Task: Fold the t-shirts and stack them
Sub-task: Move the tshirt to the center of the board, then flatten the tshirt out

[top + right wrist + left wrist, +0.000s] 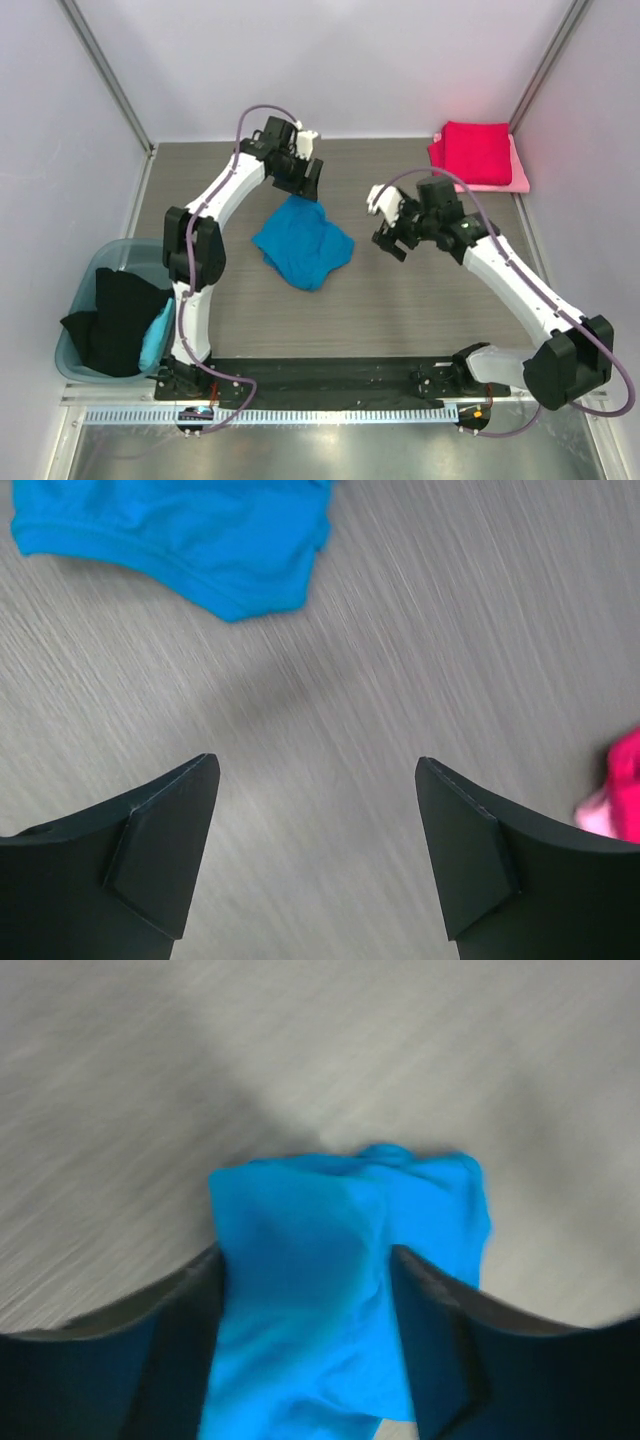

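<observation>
Now L claw (306,184) opening above blue t-shirt (303,245), long axis far-to-near; R claw (318,764) wide, empty.

I'm working in a robot lab test cell: plain white walls (350,60) box the grey wood-grain counter (400,310) on three sides, metal frame posts (108,75) rise at its far corners, and a perforated metal rail (300,415) runs along its near edge.

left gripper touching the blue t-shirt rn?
Not touching. The left wrist view shows the blue t-shirt lying beyond the left gripper's open fingers, with cloth pressed against neither finger.
</observation>
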Robot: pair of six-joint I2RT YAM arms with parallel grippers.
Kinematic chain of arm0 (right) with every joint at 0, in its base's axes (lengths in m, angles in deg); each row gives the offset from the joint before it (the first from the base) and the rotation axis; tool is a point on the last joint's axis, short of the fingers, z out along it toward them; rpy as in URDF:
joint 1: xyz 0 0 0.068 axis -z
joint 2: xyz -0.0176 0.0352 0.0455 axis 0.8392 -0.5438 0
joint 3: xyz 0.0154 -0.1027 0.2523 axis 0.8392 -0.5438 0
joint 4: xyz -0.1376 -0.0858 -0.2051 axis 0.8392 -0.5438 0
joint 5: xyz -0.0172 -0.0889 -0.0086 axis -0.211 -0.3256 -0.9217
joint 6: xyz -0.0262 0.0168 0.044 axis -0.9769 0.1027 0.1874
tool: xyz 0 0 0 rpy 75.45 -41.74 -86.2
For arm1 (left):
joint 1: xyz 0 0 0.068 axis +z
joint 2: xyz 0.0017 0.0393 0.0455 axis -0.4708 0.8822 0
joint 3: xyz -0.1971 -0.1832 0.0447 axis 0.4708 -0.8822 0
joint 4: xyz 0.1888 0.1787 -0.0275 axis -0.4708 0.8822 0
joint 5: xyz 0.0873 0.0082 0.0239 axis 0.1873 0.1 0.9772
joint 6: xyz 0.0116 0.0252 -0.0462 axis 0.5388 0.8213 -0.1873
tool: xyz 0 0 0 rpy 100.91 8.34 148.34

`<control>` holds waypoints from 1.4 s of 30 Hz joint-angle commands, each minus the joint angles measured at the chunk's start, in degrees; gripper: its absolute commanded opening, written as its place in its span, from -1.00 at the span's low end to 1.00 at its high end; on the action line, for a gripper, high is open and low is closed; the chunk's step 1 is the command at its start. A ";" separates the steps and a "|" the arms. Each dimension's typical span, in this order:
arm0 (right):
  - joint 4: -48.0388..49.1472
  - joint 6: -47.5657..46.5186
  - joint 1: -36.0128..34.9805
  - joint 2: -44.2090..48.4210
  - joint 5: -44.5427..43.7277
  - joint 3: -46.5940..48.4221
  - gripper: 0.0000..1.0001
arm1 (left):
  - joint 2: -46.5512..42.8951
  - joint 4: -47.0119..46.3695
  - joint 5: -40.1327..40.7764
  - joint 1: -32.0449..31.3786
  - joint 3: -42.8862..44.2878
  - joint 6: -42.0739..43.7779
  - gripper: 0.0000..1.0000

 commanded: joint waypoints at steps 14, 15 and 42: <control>33.63 -21.60 -20.95 -13.97 3.56 -13.70 0.45 | -35.54 0.08 15.09 14.40 -22.94 1.69 0.54; 33.55 -21.42 -21.56 -15.55 3.65 -12.39 0.45 | -36.25 0.08 14.29 16.94 -24.08 1.34 0.54; 30.48 -18.08 -23.67 -13.64 -0.84 9.54 -0.97 | -45.40 -0.45 10.33 27.86 -30.68 0.54 0.50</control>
